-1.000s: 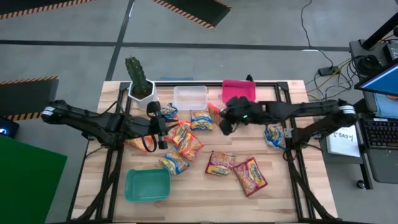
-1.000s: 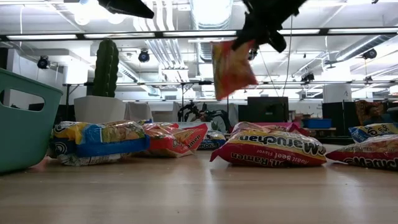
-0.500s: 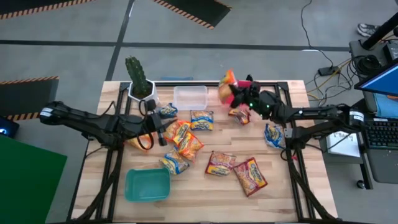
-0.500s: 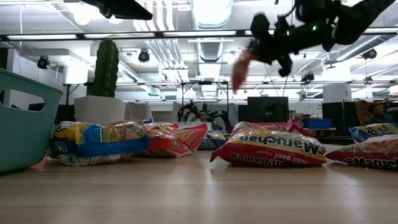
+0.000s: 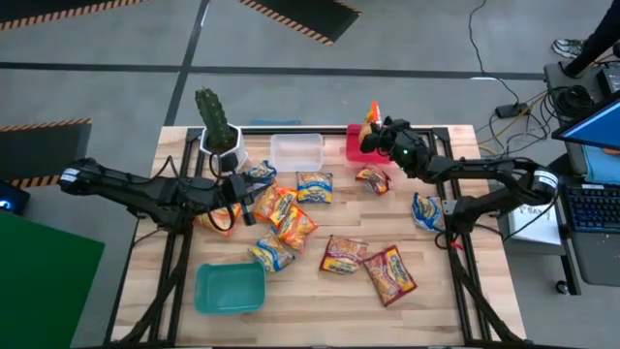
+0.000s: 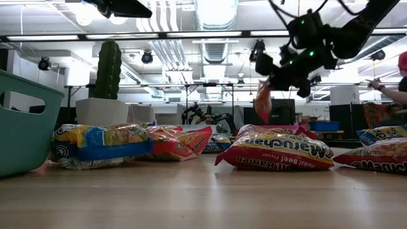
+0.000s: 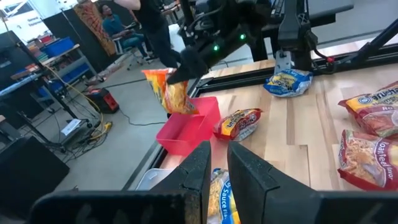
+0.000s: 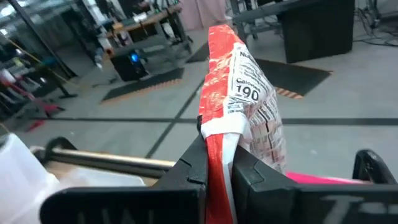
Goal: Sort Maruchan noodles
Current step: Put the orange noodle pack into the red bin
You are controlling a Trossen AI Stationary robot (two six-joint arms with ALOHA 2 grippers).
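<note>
right gripper (image 5: 380, 128): pinched on a red-yellow noodle packet (image 5: 371, 118), held up in the air over the red bin (image 5: 358, 147) at the far edge of the table (image 5: 465, 301); packet hangs edge-on below the fingers in the low view (image 6: 262, 102).
left gripper (image 5: 244, 191): hovers left of centre, fingers close together with a narrow gap, nothing between them; over the packets just beside the clear bin (image 5: 295, 152).
packet cluster (image 5: 288, 215): several overlapping at mid-table.
other packets: two near the front right (image 5: 368, 264), one (image 5: 373, 179) just near of the red bin, one (image 5: 426, 210) at the right edge.
teal bin (image 5: 230, 288): near left.
cactus pot (image 5: 219, 131): far left corner.
</note>
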